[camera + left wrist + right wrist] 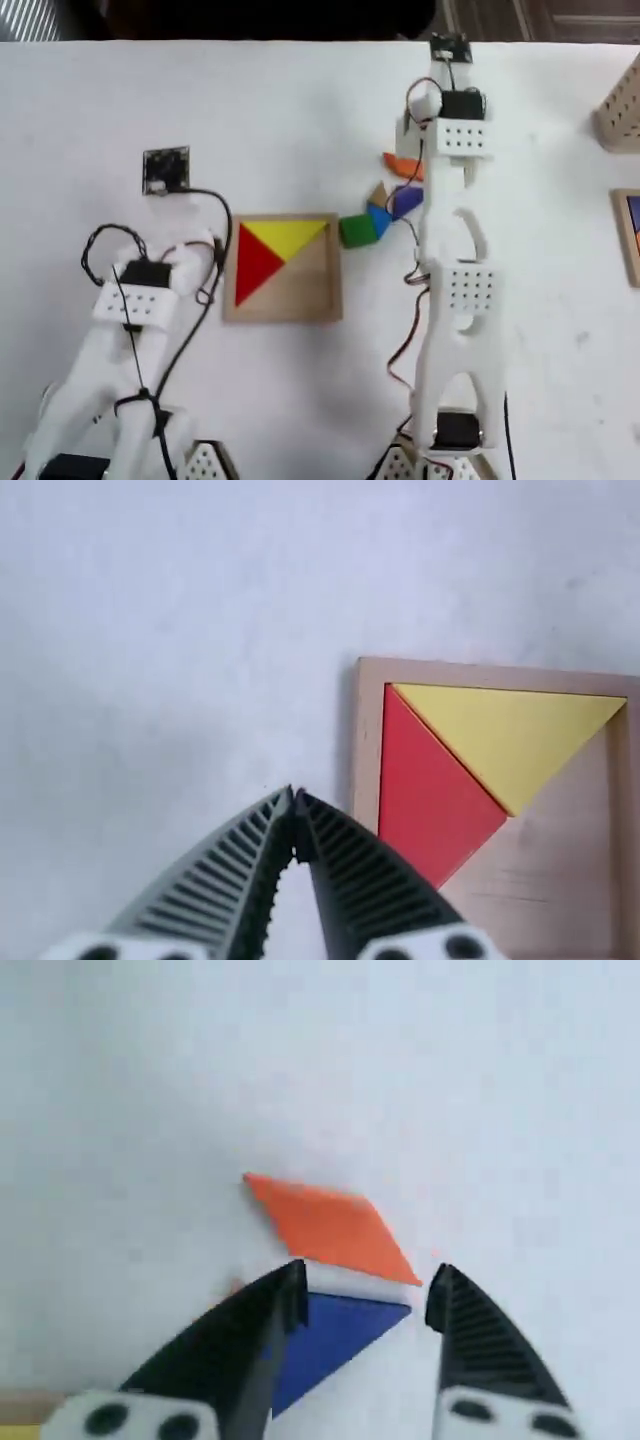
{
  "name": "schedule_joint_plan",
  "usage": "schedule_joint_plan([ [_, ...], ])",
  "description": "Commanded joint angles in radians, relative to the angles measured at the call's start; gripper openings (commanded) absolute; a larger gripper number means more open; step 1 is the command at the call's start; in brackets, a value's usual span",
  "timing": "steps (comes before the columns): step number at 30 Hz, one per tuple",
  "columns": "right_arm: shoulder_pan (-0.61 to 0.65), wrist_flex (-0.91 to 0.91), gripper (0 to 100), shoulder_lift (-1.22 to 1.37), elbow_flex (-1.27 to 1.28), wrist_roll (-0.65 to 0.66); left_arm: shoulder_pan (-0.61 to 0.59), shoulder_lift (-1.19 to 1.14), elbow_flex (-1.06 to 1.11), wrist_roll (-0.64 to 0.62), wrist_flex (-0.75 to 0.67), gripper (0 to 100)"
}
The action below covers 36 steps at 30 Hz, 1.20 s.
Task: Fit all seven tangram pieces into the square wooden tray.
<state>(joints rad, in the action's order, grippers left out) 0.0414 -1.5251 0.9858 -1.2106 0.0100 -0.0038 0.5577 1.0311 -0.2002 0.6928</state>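
The white desk (300, 120) carried two white arms. The right arm (462, 300) stretched far out towards the desk's far edge, and the left arm (110, 340) was folded low near the front corner. The square wooden tray (283, 313) lay flat between them, just beside the left arm. Inside it, a yellow triangle (285, 238) filled the far side and a red triangle (255, 265) the side nearest the left arm; the two met along one slanted edge, and the other half of the floor was bare wood. The left gripper (295, 825) hung over bare desk just outside the tray's rim, its fingers clenched together on nothing. The remaining pieces lay in a loose cluster between the tray and the right arm. A green block (357, 231) sat just off the tray's far corner, touching a small blue piece (380, 219), with a tan piece (377, 192) beyond that. The right gripper (365, 1295) hovered low over the cluster's far end with its fingers released and spread; a blue triangle (330, 1335) lay flat on the desk below the gap, ungrasped. An orange parallelogram (330, 1225) lay just past the fingertips, close beside the blue triangle. A small black square (165, 170) with a cable sat on each arm's wrist.
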Motion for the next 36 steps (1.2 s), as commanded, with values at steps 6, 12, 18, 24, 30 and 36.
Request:
schedule_joint_plan([
  [6,0.076,0.119,20.2,0.102,-0.038,0.167,0.007,-0.002,-0.008,0.012,-0.014,2],
  [12,0.053,0.174,26.9,0.147,-0.04,0.35,0.005,-0.002,-0.008,0.012,-0.014,2],
  [18,0.01,0.173,30.4,0.162,-0.026,0.451,0.007,-0.002,-0.008,0.012,-0.014,2],
  [24,0.054,0.117,17.9,0.219,-0.014,0.583,0.005,-0.002,-0.009,0.012,-0.017,2],
  [30,0.053,0.13,14.1,0.217,-0.014,0.589,0.001,-0.002,-0.009,0.012,-0.015,2],
  [36,0.045,0.113,2.4,0.203,-0.015,0.591,0.001,-0.001,-0.009,0.012,-0.014,2],
])
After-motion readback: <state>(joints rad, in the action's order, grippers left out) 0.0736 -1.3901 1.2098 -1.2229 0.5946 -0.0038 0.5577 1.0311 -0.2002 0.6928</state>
